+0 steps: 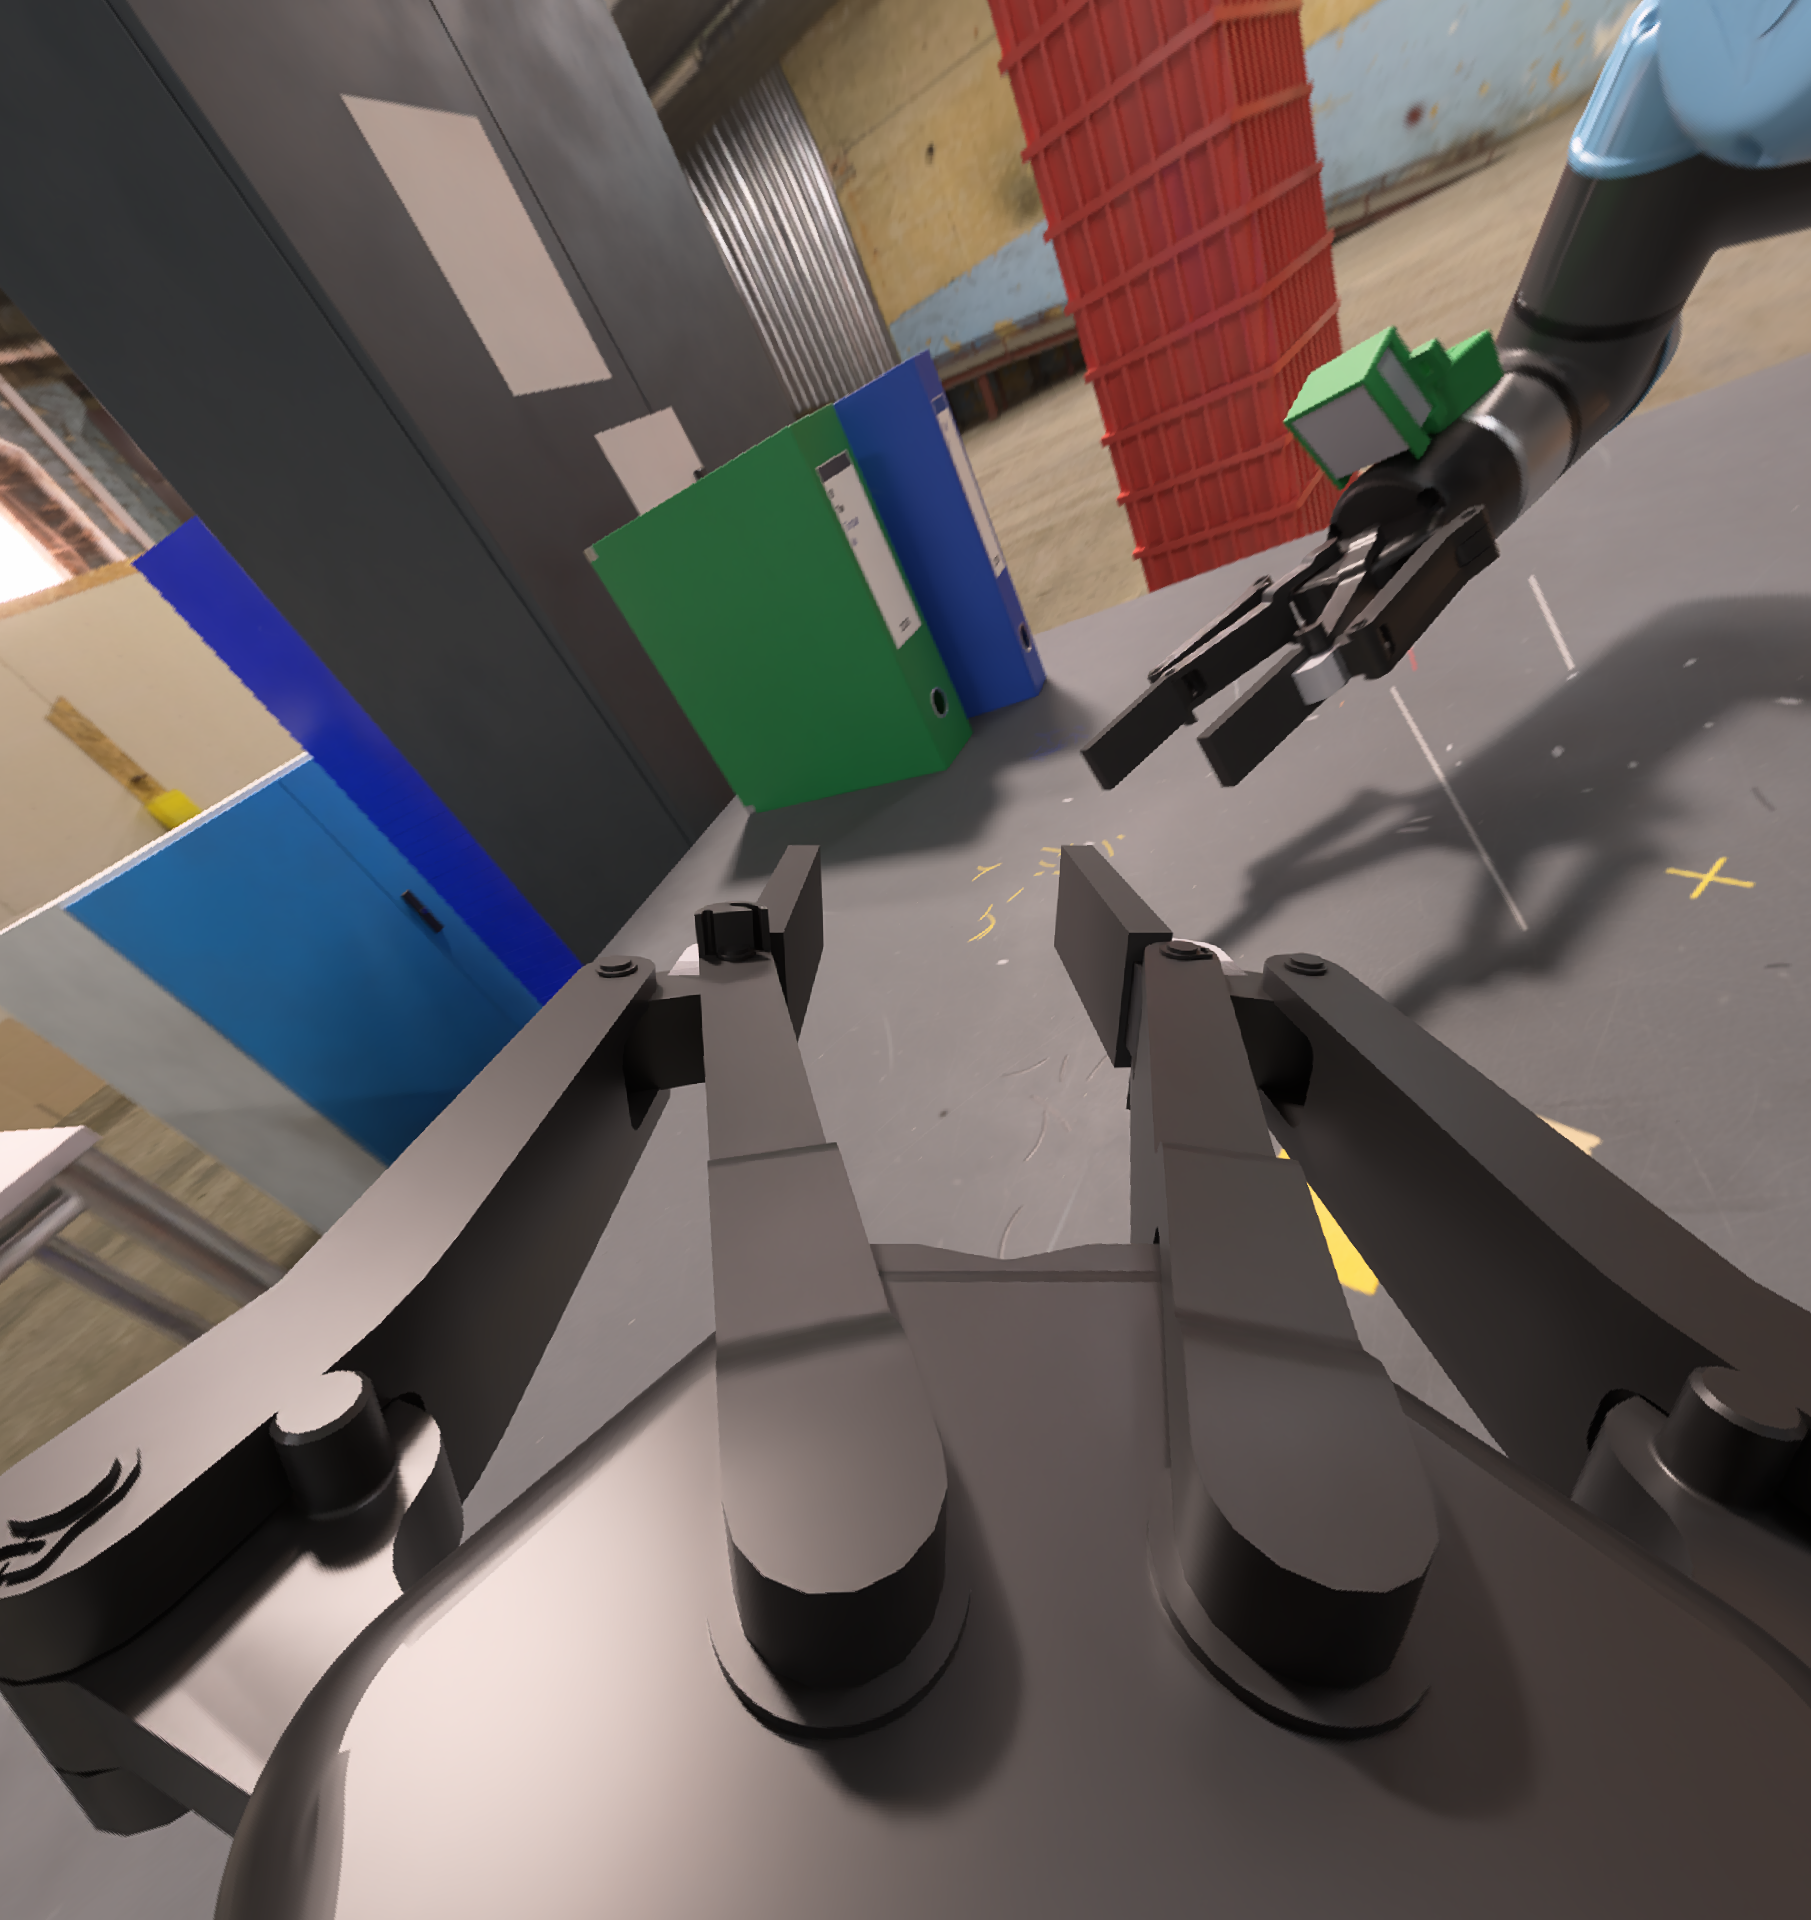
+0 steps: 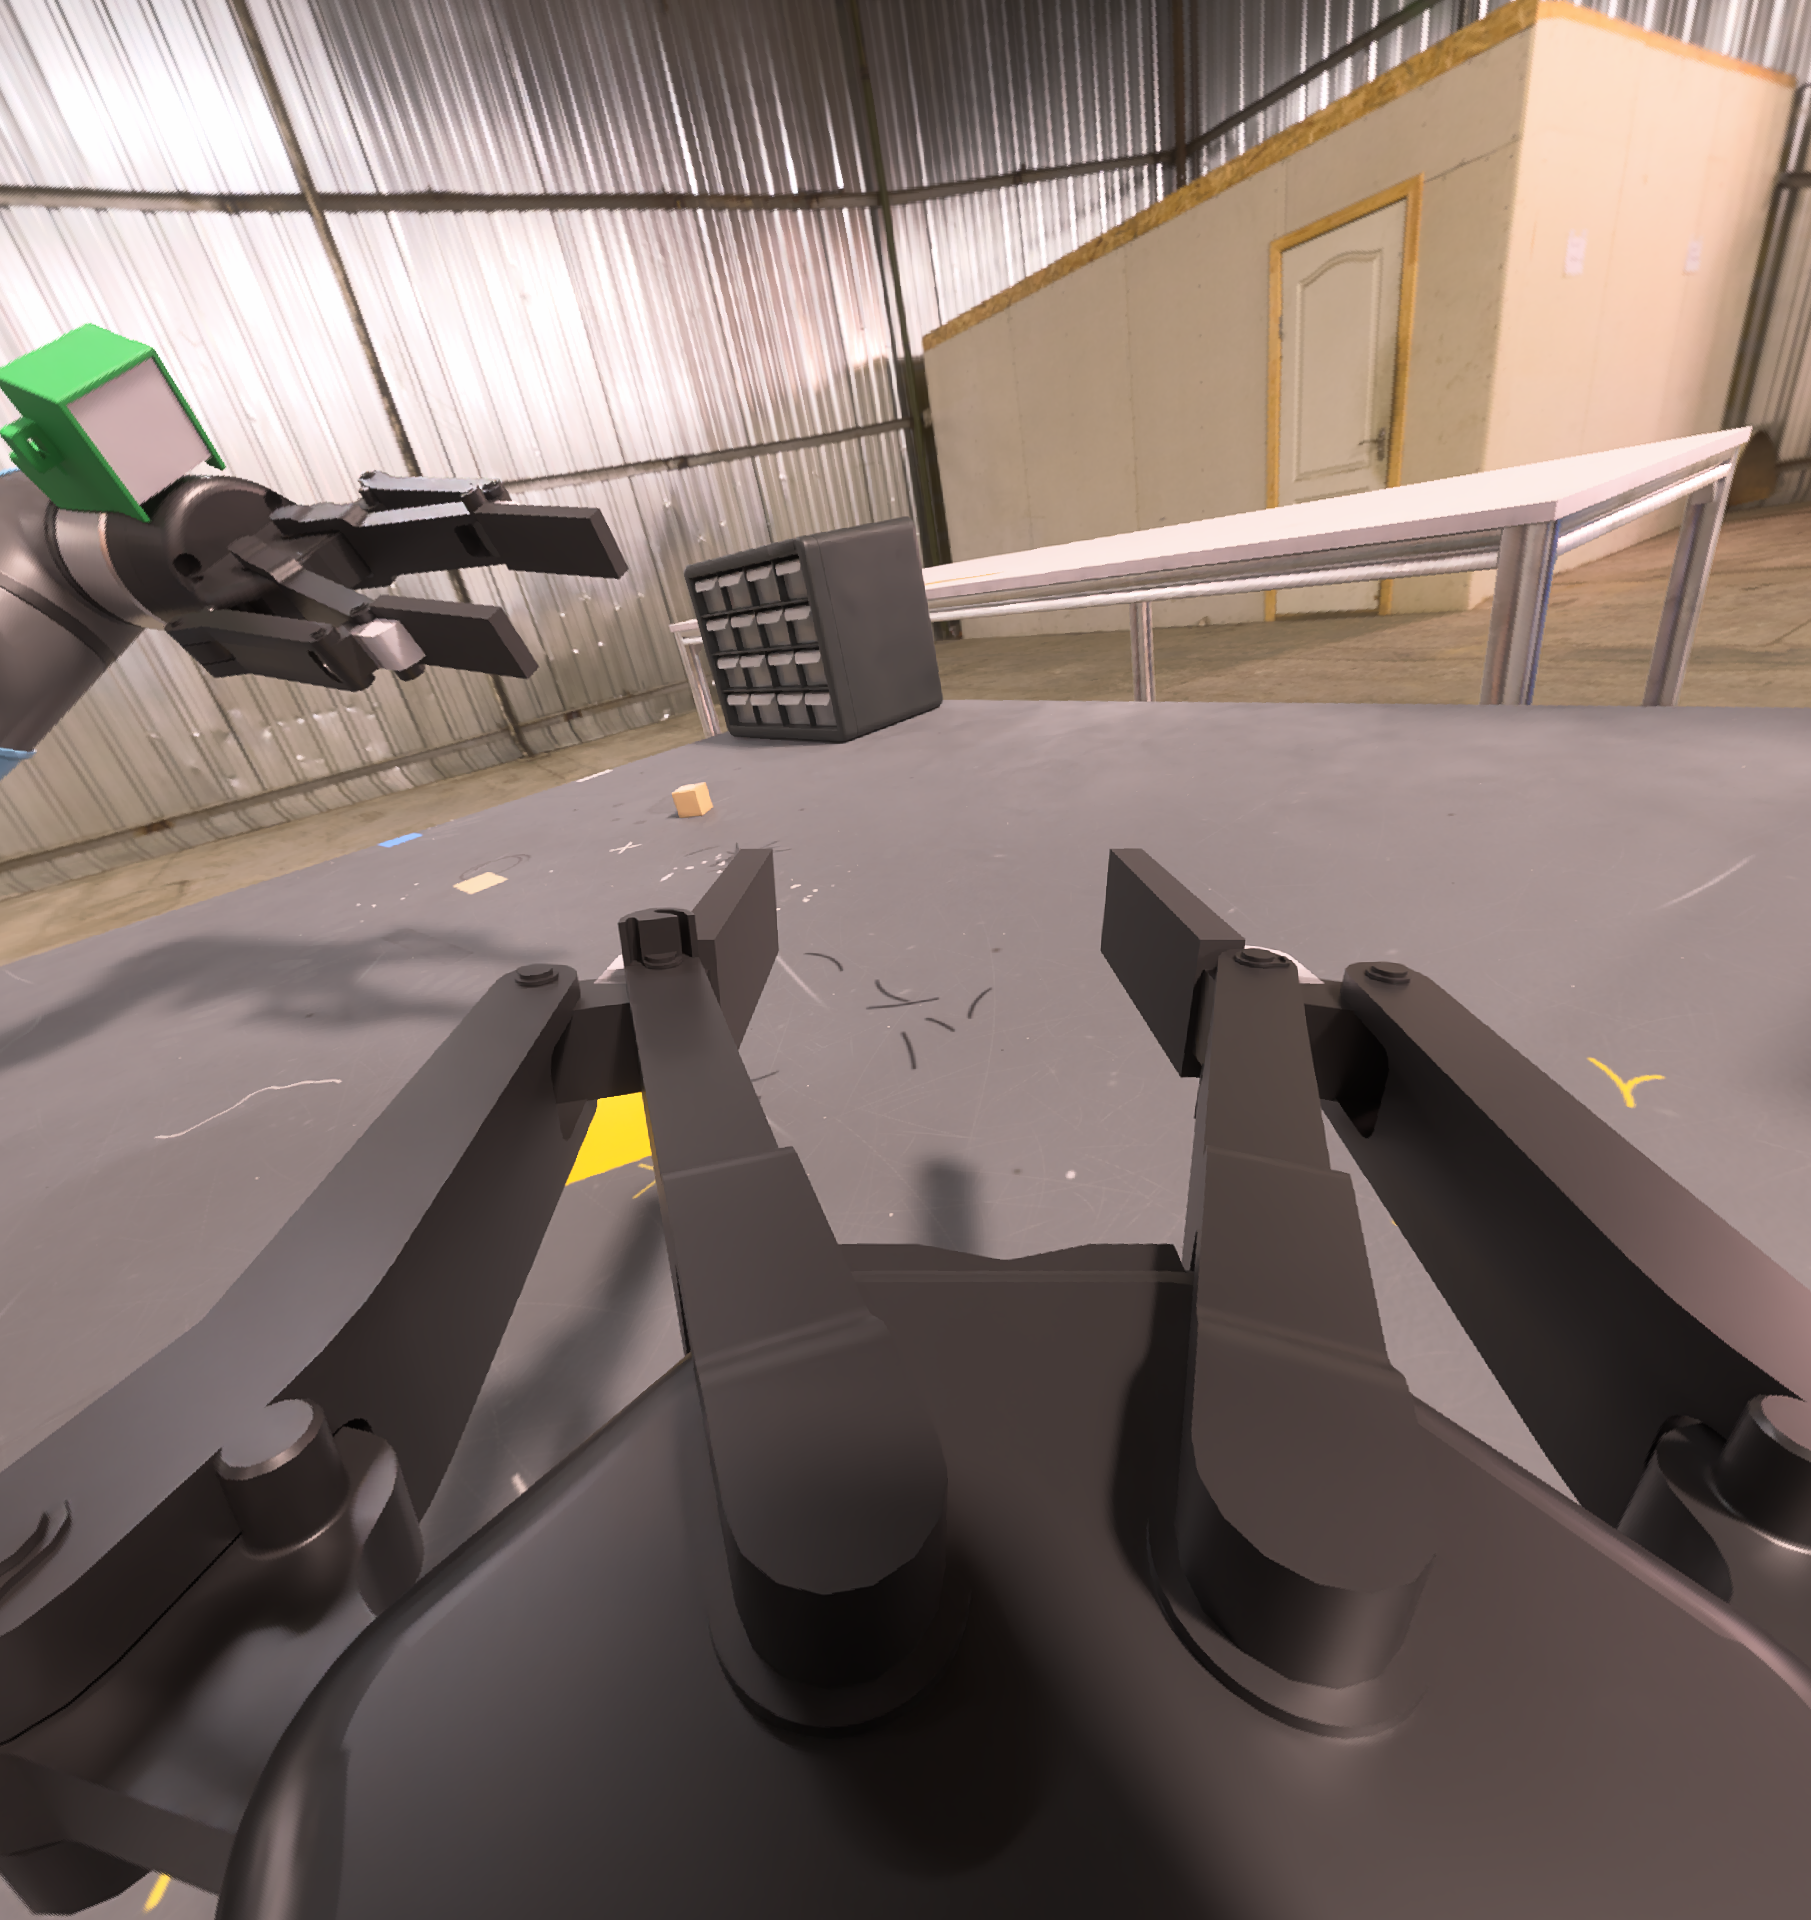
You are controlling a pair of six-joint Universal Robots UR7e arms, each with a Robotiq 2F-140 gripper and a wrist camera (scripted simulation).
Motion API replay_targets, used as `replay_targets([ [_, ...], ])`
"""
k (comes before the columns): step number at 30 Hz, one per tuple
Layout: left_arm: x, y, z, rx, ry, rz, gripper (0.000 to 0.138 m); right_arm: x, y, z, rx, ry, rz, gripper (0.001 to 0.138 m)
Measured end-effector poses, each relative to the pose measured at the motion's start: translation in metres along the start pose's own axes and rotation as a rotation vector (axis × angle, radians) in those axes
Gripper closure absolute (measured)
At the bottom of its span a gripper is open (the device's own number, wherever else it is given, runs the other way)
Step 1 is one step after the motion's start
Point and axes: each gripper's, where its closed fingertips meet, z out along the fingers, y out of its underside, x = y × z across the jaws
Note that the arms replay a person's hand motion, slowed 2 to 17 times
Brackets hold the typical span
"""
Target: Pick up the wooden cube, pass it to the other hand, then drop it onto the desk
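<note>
Both grippers, left gripper (image 1: 937, 883) and right gripper (image 2: 942, 894), hover spread and empty above the desk (image 2: 1296, 831), the wooden cube (image 2: 691, 800) lying well ahead of the right one.

Bright, sharp, wide-angle edge distortion

Each wrist camera sits just behind its own spread fingers, angled down over the grey desk (image 2: 1296, 831), and both views catch the opposite gripper hovering ahead, off to one side.
</note>
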Motion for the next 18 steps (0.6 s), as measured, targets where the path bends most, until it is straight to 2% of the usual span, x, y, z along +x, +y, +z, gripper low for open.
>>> replay_targets([
  [10, -0.04, 0.014, -0.046, -0.209, -0.052, 0.075, 0.08, -0.002, 0.001, 0.0, 0.01, -0.028, 0.037, 0.056],
  [18, -0.072, 0.035, -0.085, -0.417, -0.056, 0.08, 0.081, -0.003, 0.002, 0.001, 0.006, -0.046, 0.054, 0.056],
])
